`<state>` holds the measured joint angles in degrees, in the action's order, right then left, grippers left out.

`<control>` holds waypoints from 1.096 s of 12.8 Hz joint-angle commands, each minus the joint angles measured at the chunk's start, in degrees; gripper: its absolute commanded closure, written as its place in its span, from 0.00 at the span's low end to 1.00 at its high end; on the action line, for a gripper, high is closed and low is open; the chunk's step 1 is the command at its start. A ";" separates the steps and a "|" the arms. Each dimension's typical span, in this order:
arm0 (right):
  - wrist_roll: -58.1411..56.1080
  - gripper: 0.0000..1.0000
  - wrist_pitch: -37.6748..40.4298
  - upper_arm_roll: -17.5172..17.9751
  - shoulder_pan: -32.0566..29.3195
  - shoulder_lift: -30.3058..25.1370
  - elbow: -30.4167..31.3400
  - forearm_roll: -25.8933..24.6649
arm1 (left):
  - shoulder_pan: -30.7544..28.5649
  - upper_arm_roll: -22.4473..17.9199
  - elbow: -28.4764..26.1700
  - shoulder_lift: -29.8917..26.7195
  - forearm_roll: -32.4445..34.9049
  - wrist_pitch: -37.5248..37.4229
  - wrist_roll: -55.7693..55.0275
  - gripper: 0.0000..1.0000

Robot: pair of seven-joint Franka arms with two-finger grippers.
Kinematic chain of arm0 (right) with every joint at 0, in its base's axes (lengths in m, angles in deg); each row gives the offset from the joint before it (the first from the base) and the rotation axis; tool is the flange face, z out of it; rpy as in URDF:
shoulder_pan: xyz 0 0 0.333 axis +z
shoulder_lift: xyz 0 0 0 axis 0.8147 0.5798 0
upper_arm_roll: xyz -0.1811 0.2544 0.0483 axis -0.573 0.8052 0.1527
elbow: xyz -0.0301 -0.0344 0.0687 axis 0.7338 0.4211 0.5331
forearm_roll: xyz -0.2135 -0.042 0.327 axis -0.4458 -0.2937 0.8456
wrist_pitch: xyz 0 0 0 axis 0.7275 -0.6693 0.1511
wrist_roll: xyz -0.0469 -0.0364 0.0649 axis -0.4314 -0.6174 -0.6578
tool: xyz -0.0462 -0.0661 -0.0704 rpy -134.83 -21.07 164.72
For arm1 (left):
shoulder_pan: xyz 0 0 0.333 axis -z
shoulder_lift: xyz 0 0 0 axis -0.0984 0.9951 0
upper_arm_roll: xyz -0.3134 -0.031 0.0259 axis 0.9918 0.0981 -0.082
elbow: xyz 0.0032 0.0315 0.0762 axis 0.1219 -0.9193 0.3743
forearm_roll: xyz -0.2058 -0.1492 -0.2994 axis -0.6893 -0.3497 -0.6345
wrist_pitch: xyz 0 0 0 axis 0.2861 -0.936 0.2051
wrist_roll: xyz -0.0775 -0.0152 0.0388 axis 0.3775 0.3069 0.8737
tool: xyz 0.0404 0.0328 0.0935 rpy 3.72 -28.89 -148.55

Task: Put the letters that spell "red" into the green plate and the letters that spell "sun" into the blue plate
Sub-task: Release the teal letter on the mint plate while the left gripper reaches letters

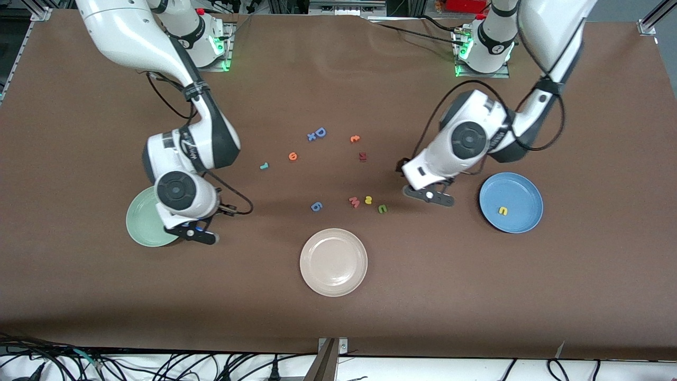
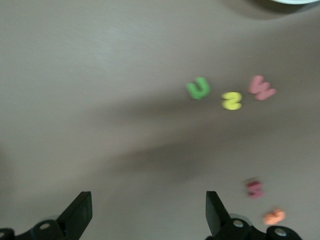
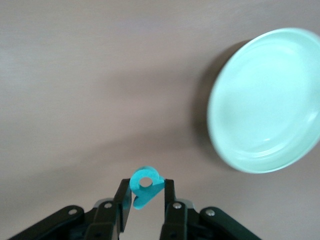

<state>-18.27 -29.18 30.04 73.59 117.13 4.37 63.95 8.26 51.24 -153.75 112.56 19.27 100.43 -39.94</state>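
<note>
Claws differ: the right claw (image 3: 144,200) is clamped on the teal "d" (image 3: 144,184) beside the green plate (image 3: 265,100), over the surface (image 1: 79,296) at that plate's edge. The left claw (image 2: 149,212) hangs with its fingers spread wide and nothing between them, over bare brown surface between the blue plate (image 1: 521,188) and the loose letters. A yellow "u" (image 1: 502,210) lies in the blue plate. The green "n" (image 1: 382,209) and yellow "s" (image 1: 368,200) sit just beside the pink "M" (image 1: 354,201). The teal "r" (image 1: 264,166) and orange "e" (image 1: 292,156) lie farther from the front camera.
</note>
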 commanded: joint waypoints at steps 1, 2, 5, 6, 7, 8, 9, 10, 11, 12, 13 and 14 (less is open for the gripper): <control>-8.42 0.80 1.78 -3.36 0.31 -1.72 1.42 -0.14 | 4.67 -1.31 4.86 5.85 2.20 2.34 -7.63 0.00; -10.27 0.80 1.69 -4.42 0.22 -1.90 1.68 -0.14 | 5.12 -1.49 4.95 7.34 4.38 5.67 -8.44 0.00; -19.93 0.80 0.56 -8.81 0.04 -2.16 3.18 0.21 | 7.49 -2.45 5.65 12.97 8.44 13.68 -10.55 0.00; -22.22 0.80 0.29 -9.78 -0.13 -2.16 3.70 0.30 | 8.11 -3.15 7.57 14.20 9.15 15.35 -10.64 0.00; -24.24 0.80 -0.76 -10.66 -0.31 -2.60 4.58 0.82 | 8.55 -3.16 8.81 14.74 9.15 15.28 -10.99 0.01; -25.48 0.80 -2.86 -11.10 -0.57 -3.30 6.50 1.09 | 9.86 -3.33 9.17 14.92 8.98 15.28 -11.95 0.03; -26.37 0.80 -5.66 -11.19 -1.01 -4.26 9.04 1.09 | 10.48 -3.77 9.26 14.92 9.06 15.20 -13.35 0.06; -27.16 0.80 -8.91 -11.45 -1.36 -5.40 12.11 1.09 | 11.10 -4.12 9.26 15.00 9.24 15.20 -13.54 0.14; -27.69 0.80 -12.77 -11.46 -1.54 -6.55 15.54 1.09 | 11.89 -4.91 9.35 15.18 9.15 15.28 -13.63 0.25; -27.87 0.80 -16.98 -11.63 -1.80 -7.86 19.40 1.09 | 13.03 -5.88 10.39 15.44 9.15 15.20 -13.63 0.41; -28.04 0.80 -21.64 -11.81 -1.80 -9.01 23.09 1.09 | 13.47 -6.32 10.66 15.79 9.15 15.20 -13.63 0.59; -28.04 0.80 -25.86 -11.90 -1.89 -9.89 26.53 1.09 | 13.65 -6.41 11.10 16.23 9.15 15.28 -13.63 0.69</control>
<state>-44.74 -48.25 18.20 71.82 112.14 21.93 64.26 20.63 45.87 -145.23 127.25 26.42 116.41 -52.03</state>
